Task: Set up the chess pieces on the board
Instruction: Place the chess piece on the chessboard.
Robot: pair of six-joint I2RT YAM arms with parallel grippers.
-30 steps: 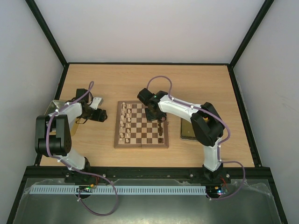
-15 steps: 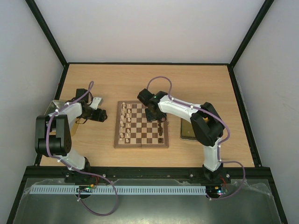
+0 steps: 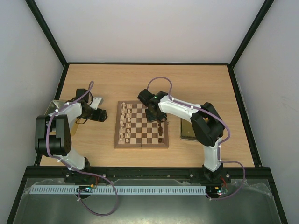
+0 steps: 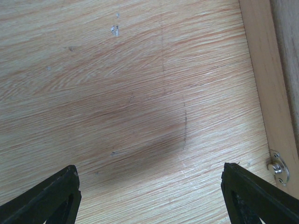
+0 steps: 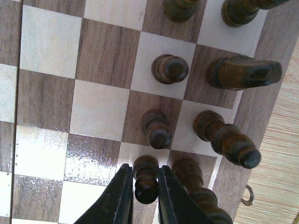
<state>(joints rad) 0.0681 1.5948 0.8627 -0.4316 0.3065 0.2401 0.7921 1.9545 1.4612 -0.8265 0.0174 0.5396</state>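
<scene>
On the board [image 5: 44, 39], near its right edge, the right pincer [image 5: 144, 171] has hardly moved, clenched on a dark pawn [image 5: 145, 183] among standing dark pieces [image 5: 243, 72], so placement seems underway, while the left pincer [image 4: 149, 171] hangs released above the worktop [image 4: 117, 93].

No readable text or markings.

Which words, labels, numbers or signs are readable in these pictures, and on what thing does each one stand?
None is readable.
The board has a plain border without letters or numbers.
The chess pieces bear no marks.
The table shows only wood grain.
Any label on the arms is too small to tell.
</scene>
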